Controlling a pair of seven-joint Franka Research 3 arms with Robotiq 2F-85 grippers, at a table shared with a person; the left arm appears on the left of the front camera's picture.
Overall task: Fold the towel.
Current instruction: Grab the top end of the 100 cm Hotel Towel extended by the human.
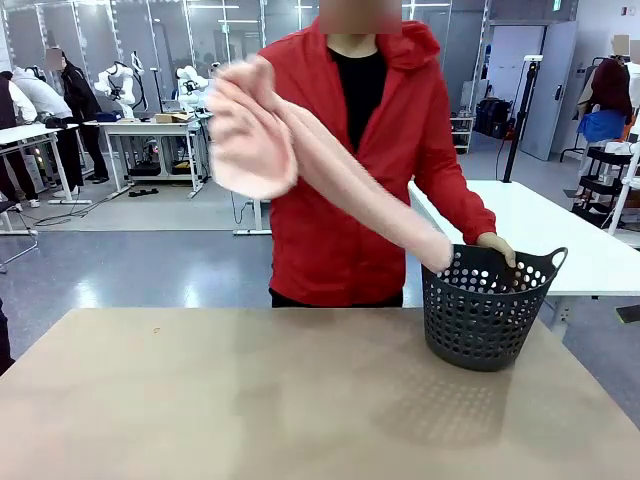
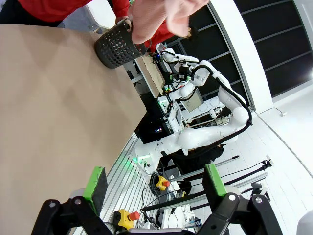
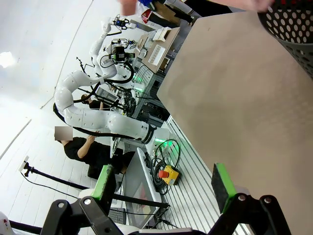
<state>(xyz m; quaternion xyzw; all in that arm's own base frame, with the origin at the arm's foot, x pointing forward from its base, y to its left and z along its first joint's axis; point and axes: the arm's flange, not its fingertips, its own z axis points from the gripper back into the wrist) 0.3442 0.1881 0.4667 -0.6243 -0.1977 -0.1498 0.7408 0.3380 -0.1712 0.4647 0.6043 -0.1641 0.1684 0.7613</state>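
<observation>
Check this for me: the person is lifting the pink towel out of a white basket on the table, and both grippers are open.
Not quite. The front view shows the basket is dark grey, not white. The rest holds: the person lifts the pink towel out of it on the table, and the left gripper and right gripper are open.
</observation>
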